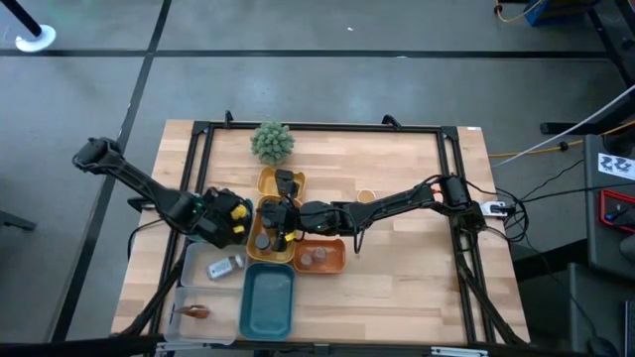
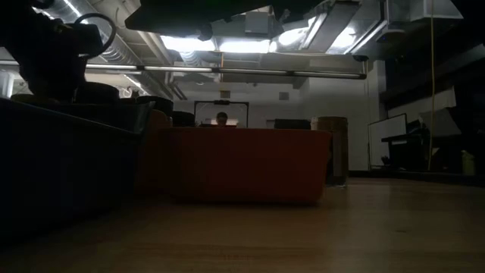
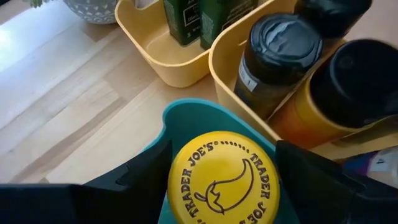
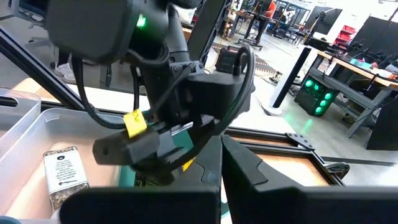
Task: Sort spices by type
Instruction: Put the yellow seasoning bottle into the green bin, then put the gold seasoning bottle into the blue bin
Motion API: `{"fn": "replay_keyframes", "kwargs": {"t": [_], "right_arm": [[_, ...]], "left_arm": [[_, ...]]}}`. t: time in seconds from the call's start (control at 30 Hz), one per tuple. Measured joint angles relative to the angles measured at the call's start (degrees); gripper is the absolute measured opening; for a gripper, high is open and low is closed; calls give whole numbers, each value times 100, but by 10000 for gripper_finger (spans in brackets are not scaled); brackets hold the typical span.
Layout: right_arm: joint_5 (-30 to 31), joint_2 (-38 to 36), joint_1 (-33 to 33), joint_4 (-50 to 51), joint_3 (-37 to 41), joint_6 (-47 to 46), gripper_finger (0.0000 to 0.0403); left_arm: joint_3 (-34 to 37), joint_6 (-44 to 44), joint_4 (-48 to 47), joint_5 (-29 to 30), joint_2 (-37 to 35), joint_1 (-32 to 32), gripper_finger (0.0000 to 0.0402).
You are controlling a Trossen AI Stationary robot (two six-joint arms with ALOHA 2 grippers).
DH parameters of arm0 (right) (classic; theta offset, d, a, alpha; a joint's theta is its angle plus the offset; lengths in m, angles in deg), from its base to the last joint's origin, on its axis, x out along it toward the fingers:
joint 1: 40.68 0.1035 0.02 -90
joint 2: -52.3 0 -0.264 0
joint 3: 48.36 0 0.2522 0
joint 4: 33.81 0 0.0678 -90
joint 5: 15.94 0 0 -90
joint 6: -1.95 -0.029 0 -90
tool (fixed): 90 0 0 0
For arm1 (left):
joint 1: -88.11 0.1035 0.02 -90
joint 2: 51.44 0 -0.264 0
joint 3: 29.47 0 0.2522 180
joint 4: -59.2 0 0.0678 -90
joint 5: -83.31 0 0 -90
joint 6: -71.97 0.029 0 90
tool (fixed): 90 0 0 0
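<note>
Left wrist view: the left tool stands wide around a yellow-capped jar, still holding it over the teal tray; next, lower it in. Right tool is closed, empty.

Dim, backlit low view under bright ceiling lights, evenly lit overhead view

Pale wooden plank table with black metal frame rails. Landmark: fuzzy green plant, at the far edge. Directly toward the near edge from it: two yellow plastic trays, end to end. Orange plastic tray beside the nearer yellow one. Teal plastic tray nearest the front. Clear shallow bin left of the teal tray.
</note>
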Motion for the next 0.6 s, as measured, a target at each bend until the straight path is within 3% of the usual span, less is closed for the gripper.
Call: {"fn": "replay_keyframes", "kwargs": {"t": [0.4,0.6], "right_arm": [[-2,-25,-2,49,0,-2,8],[76,-421,0,914,2,-5,8]], "left_arm": [[-2,142,3,2,-766,0,269],[-2,344,-9,26,-1277,0,269]]}}
